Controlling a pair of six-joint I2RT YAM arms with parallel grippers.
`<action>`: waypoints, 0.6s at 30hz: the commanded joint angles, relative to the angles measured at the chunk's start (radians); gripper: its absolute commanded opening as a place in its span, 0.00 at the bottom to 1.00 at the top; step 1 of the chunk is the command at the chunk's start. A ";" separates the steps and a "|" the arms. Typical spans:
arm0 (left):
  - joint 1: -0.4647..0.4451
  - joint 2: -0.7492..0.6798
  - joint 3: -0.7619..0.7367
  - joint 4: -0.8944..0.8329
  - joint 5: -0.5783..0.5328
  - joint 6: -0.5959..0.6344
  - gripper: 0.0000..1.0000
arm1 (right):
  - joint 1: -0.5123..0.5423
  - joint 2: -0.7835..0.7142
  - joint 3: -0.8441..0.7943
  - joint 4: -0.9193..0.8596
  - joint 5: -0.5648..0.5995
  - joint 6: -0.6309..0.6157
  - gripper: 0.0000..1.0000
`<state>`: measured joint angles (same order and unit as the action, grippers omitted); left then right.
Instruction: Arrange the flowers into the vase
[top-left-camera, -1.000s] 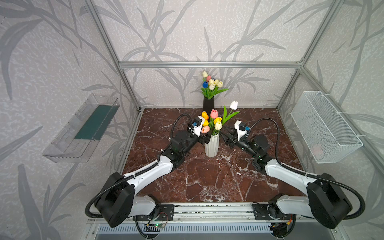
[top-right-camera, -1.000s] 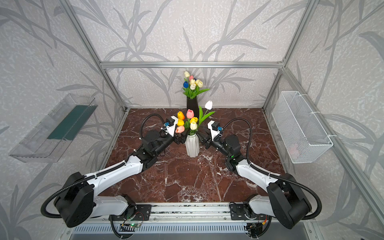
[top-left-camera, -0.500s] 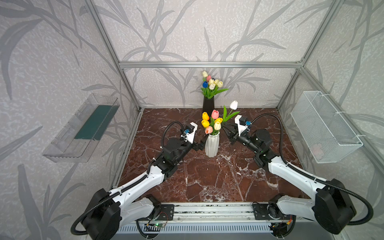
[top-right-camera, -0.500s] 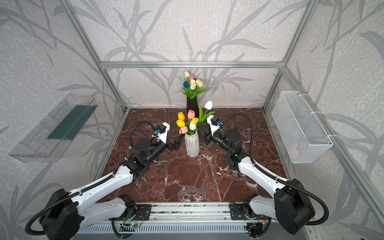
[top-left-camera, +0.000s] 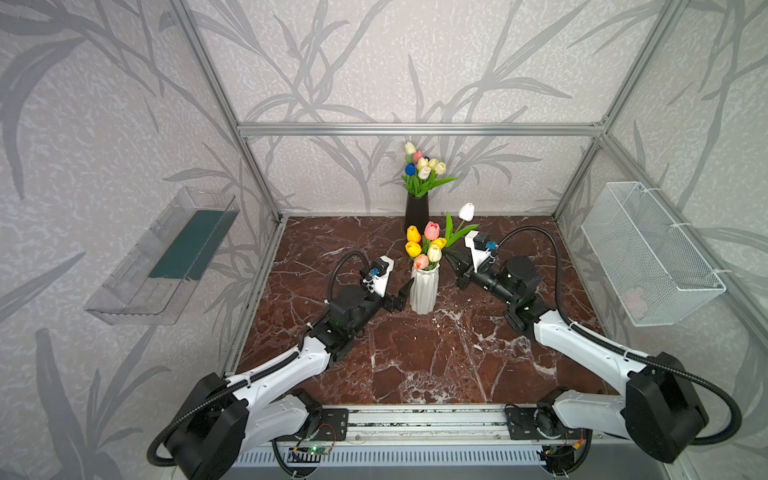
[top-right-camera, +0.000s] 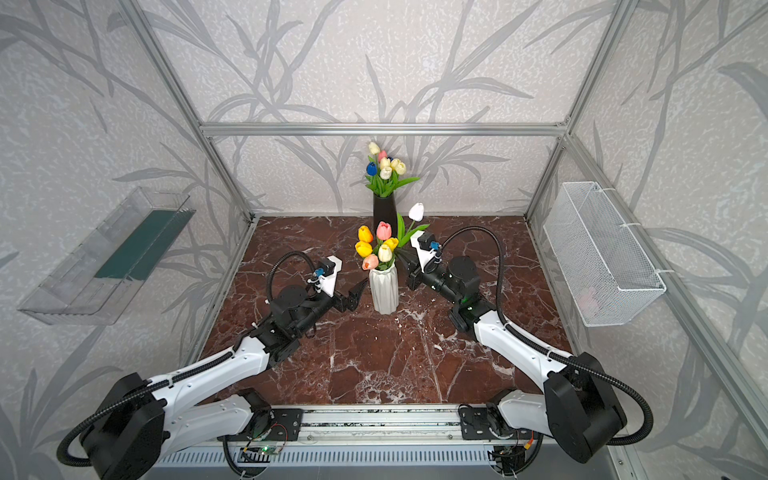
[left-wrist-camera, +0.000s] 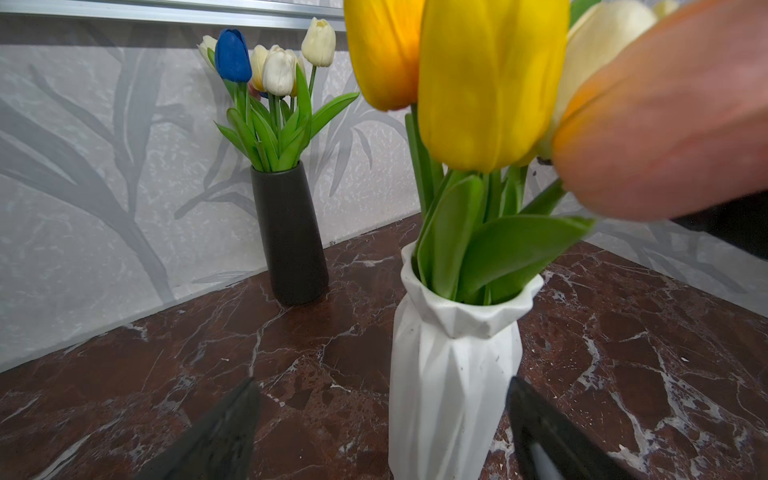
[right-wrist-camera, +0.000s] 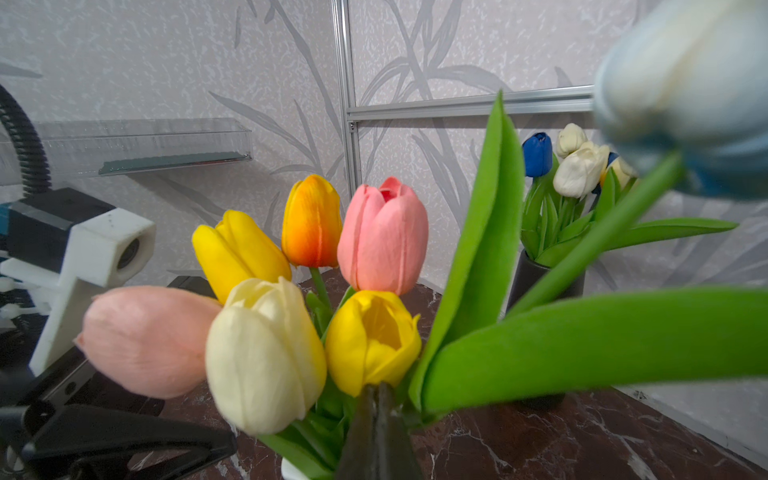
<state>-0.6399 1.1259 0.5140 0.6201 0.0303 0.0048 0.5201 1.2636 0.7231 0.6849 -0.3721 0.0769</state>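
Across lower middle of both top views: table (top-left-camera: 415, 365). Upright at frame centre: white vase (top-left-camera: 423, 291), already holding the flowers (top-left-camera: 424, 247); behind, black vase (top-left-camera: 416, 212), likewise filled. Left of the vase: left pincer (top-left-camera: 403, 296), gaping wide beside it, gripping nothing, probably poised to steady it. Right of the bunch: right pincer (right-wrist-camera: 376, 411), clamped tight among stems near the rim; whether on the stem of the white tulip (top-left-camera: 466, 211), cannot tell.

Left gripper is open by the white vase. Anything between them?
Nothing visible does. In a top view the left gripper, jaws open, sits right beside the white vase with only bare table between them. The tulip heads are higher up.
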 joint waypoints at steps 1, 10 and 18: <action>0.001 0.016 -0.001 0.057 -0.010 -0.003 0.92 | 0.005 0.009 -0.018 0.038 -0.020 -0.001 0.00; 0.006 0.124 0.043 0.130 0.051 0.015 0.99 | 0.016 -0.048 -0.095 0.085 -0.020 -0.020 0.15; 0.006 0.306 0.146 0.227 0.184 0.029 0.99 | 0.017 -0.165 -0.197 0.154 0.049 -0.033 0.48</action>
<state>-0.6384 1.3983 0.6151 0.7662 0.1486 0.0097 0.5316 1.1385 0.5468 0.7654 -0.3511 0.0570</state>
